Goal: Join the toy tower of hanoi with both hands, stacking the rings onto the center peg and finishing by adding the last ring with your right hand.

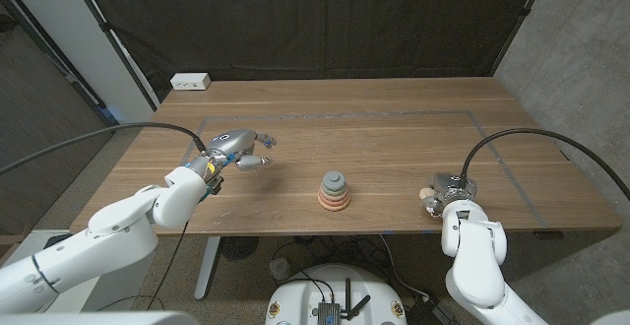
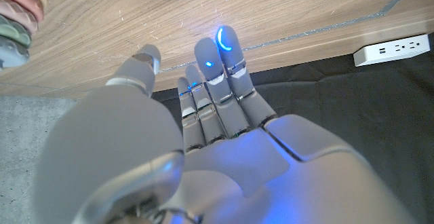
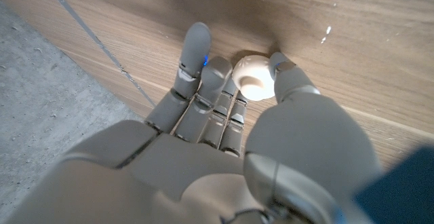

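Near the front edge of the wooden table (image 1: 394, 128), roughly midway between our two arms, stands the toy tower (image 1: 334, 191): a stack of rings in pink, orange and grey-green tones, narrowing toward a grey top piece. We take this tower as our landmark.

To the robot's left of the tower, well apart from it, we see the left hand (image 1: 239, 153) raised a little over the table, its shadow falling on the wood beneath. Its fingers (image 2: 227, 54) are stretched out and slightly apart, and it holds nothing. From the left wrist view we can make out blue lights glowing on the fingertips, and the edge of the ring stack shows at the corner of that picture.

To the robot's right of the tower, also well apart from it and close to the table's front edge, we find the right hand (image 1: 449, 192). Just at its fingertips lies the last ring (image 3: 255, 77), a small cream-coloured ring with a hollow middle, sitting on the wood. In the right wrist view the ring lies between the thumb on one side and the other fingers (image 3: 196, 51) on the other, and both appear to touch it. We cannot tell for certain whether the hand already grips the ring or only brackets it.

Beyond the tower, at the far left corner of the table, a white power strip (image 1: 190, 82) lies on the wood. A thin line of tape (image 1: 472, 118) marks out a rectangle on the tabletop around the tower.
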